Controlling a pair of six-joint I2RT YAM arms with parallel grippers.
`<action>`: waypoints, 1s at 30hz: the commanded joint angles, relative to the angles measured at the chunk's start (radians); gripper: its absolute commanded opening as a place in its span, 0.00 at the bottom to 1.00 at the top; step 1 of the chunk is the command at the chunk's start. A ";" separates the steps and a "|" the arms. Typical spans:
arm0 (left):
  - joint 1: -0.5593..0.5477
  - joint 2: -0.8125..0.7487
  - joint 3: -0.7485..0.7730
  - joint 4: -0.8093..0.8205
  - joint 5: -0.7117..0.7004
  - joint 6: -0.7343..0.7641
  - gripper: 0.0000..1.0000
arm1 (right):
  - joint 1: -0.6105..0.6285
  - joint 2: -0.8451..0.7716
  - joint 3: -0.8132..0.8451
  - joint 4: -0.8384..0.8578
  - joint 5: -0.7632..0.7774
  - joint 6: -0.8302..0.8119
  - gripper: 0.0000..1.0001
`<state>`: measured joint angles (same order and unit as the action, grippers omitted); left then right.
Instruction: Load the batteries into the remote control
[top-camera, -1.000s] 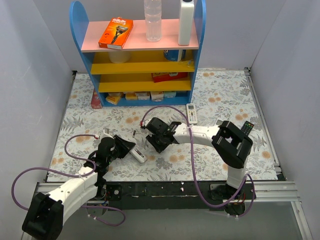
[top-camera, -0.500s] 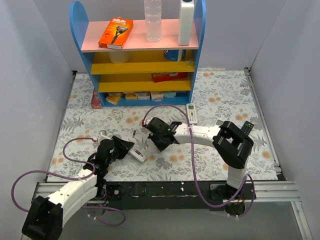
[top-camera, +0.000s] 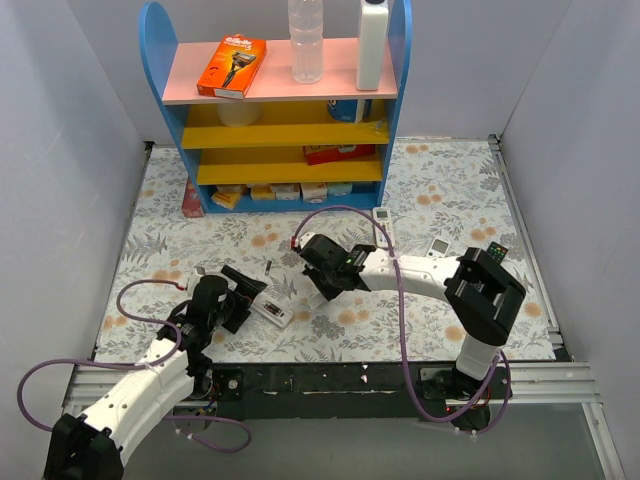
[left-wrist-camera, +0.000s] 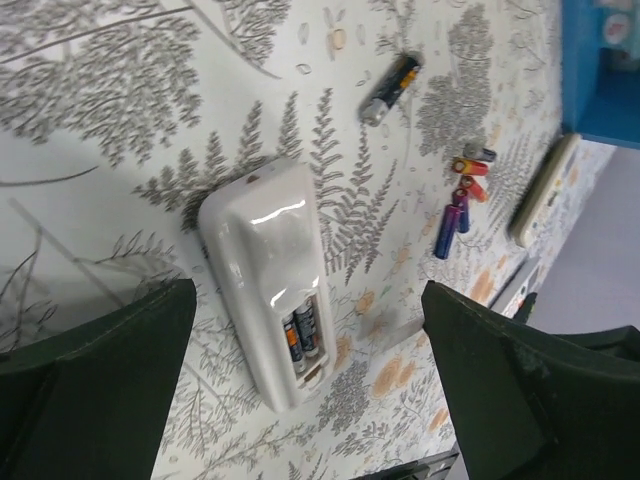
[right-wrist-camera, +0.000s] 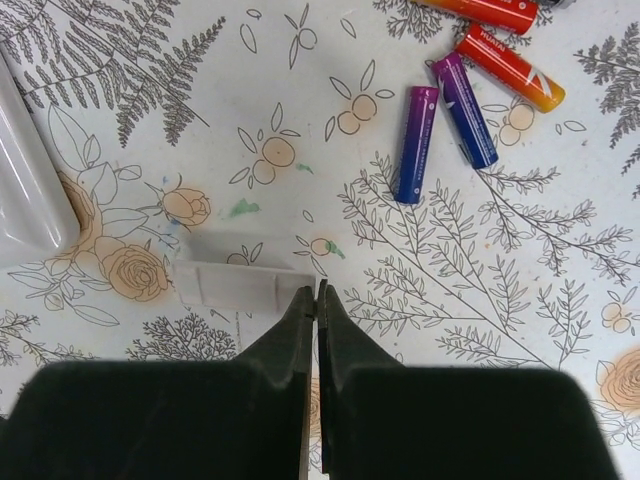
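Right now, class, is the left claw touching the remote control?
Apart. In the left wrist view, floral mat shows between the remote control and each finger of the open left claw.

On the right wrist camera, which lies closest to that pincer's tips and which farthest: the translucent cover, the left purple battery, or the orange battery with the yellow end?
From the right gripper:
1. translucent cover: at the tips, just to their left.
2. left purple battery: up and to the right.
3. orange battery: farther up and right, near the top corner.
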<state>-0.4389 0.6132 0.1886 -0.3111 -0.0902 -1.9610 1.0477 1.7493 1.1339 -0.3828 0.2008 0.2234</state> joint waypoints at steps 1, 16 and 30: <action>-0.003 -0.001 0.087 -0.311 -0.039 -0.091 0.98 | 0.002 -0.053 -0.025 0.035 0.029 -0.012 0.01; -0.003 0.048 0.403 -0.181 0.157 0.200 0.98 | 0.002 -0.325 -0.149 0.258 0.078 -0.078 0.01; -0.004 0.269 0.472 0.218 0.633 0.764 0.92 | 0.002 -0.482 -0.154 0.338 0.072 -0.108 0.01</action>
<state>-0.4404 0.8276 0.5938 -0.1829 0.3943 -1.4029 1.0477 1.3071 0.9718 -0.1020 0.2703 0.1276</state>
